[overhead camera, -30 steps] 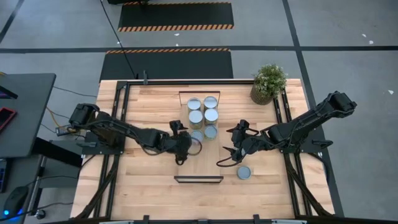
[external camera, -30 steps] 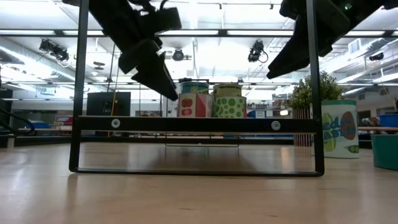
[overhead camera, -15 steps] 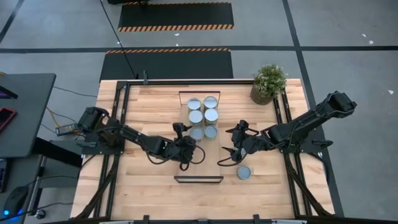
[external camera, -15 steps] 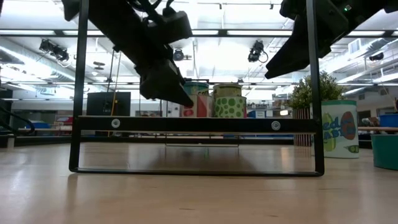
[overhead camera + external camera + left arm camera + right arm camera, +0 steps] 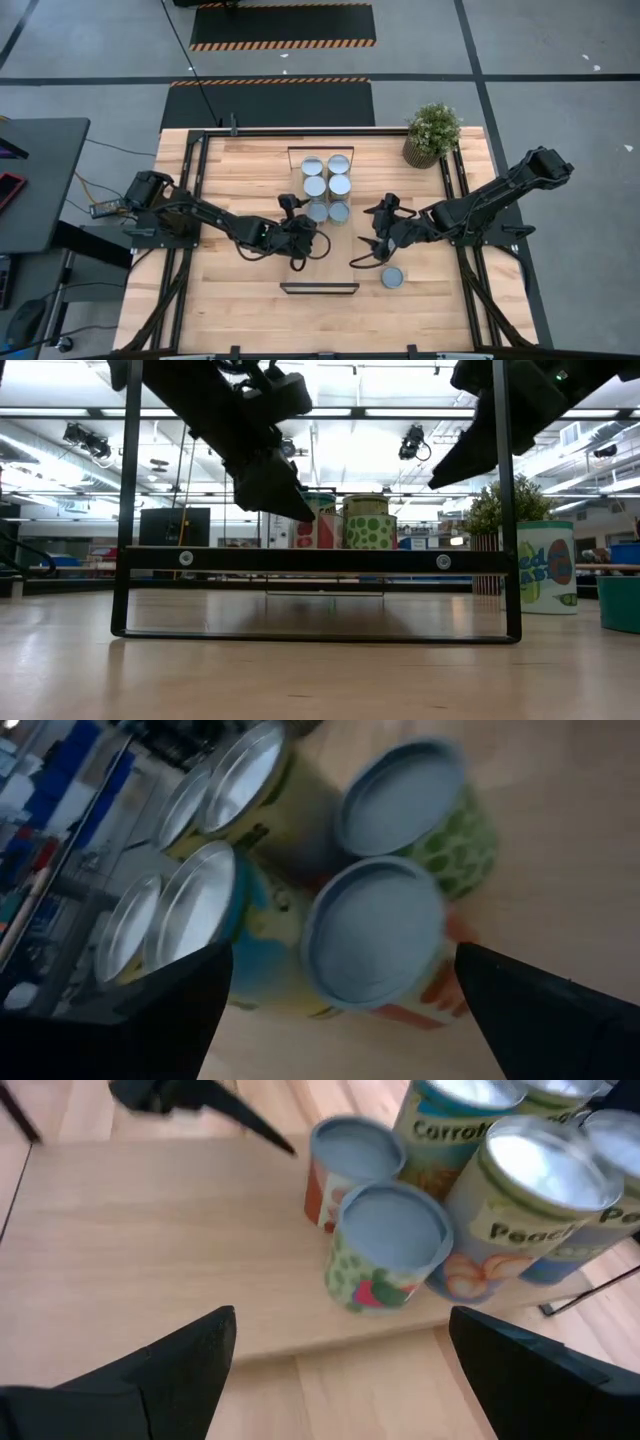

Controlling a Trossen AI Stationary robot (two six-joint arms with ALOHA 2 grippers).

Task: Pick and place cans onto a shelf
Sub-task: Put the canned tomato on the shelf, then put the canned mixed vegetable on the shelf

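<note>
Six cans (image 5: 326, 188) stand in two tight rows at the far end of the shelf (image 5: 320, 255), silvery-blue lids gleaming from above. The shelf itself is a long pale wooden board running from the far middle of the bench (image 5: 220, 300) towards the near edge, with a dark metal frame at each short end.

The left gripper (image 5: 307, 243) hovers over the shelf just near of the closest cans, jaws spread wide and empty. Its wrist camera looks at a slant on the group: the nearest can (image 5: 375, 932) has a flat matte lid and an orange-red patch on its side, and the one beside it (image 5: 415, 805) wears a green spotted label.

The right gripper (image 5: 372, 250) hangs over the bench just right of the shelf, jaws also wide apart, holding nothing. From its wrist, the green spotted can (image 5: 385, 1245) shows a red patch low on its label, and taller cans behind read "Peach" (image 5: 530, 1185) and "Carrot" (image 5: 455, 1125).

One more can (image 5: 392, 277) stands alone on the bench, near and right of the right gripper, off the shelf. A potted plant (image 5: 432, 133) sits at the far right corner.
</note>
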